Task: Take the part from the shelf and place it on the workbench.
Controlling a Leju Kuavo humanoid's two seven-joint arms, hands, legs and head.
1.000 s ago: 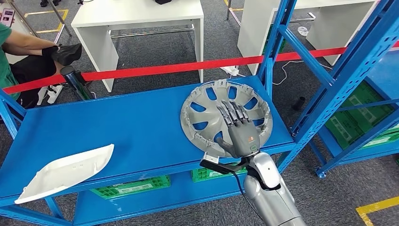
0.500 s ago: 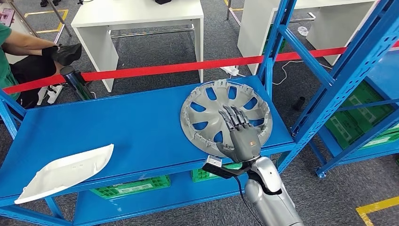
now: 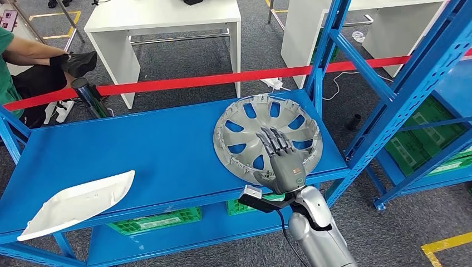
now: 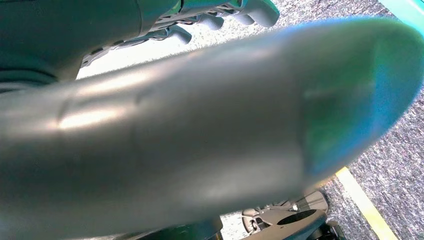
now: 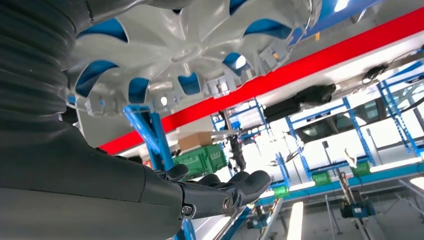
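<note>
Hubcap (image 3: 266, 137) unmoved, right robot hand (image 3: 283, 161) nearer.

On my blue shelf deck (image 3: 139, 150) I count two parts: one grey wheel cover (image 3: 245, 133), lying hollow side up, and one white curved panel (image 3: 75, 203) at the near left corner. One of my hands, the right hand (image 3: 284, 158), shows above the wheel cover. Under the deck I count two green crates (image 3: 156, 221). Beyond it runs one red barrier tape (image 3: 183, 82), with two white tables (image 3: 161, 22) behind. One person (image 3: 28, 61) sits at far left. A second blue rack (image 3: 423, 94) stands at right.
</note>
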